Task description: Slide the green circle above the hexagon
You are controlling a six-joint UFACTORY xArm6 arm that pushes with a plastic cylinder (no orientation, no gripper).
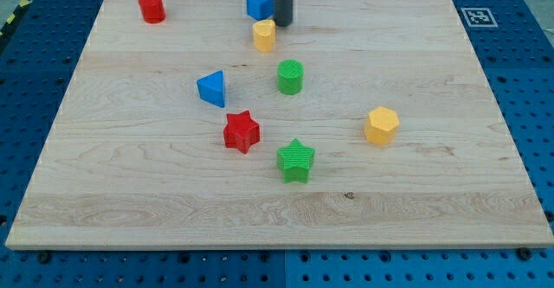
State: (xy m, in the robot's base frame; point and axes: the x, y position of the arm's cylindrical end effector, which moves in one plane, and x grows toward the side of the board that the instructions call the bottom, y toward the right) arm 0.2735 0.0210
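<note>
The green circle (290,77) stands near the board's middle, a little toward the view's top. The yellow hexagon (381,125) lies to its lower right, apart from it. My tip (283,23) is at the view's top, right of a small yellow block (264,35) and close to it, and above the green circle with a clear gap between them. The rod rises out of the view's top edge.
A blue block (259,3) sits left of the rod at the top. A red cylinder (152,8) is at the top left. A blue triangle (212,89), a red star (241,132) and a green star (296,160) lie on the wooden board (130,193).
</note>
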